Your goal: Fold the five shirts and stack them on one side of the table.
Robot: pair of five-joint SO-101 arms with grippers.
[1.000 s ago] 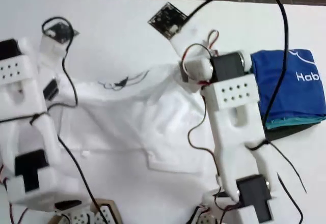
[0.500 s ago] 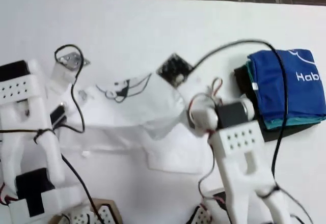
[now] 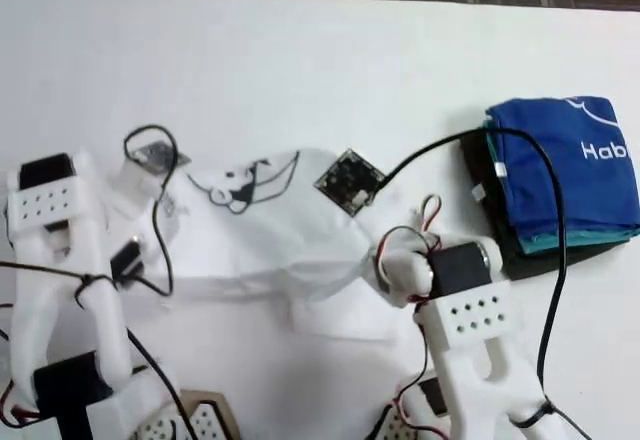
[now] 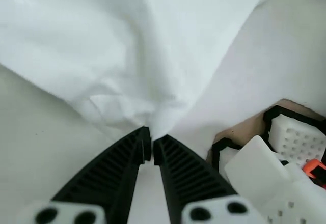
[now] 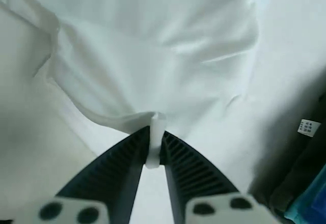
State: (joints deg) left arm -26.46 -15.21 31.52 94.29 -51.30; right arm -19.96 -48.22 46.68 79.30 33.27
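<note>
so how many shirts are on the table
4: a white shirt mid-table; a blue shirt on a teal shirt on a black shirt, stacked at the right edge. More may be hidden.

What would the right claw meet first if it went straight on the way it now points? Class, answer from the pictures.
The white shirt. The right claw is shut on a fold of it, and more of the same cloth lies directly ahead. What lies beyond the cloth is hard to judge.
</note>
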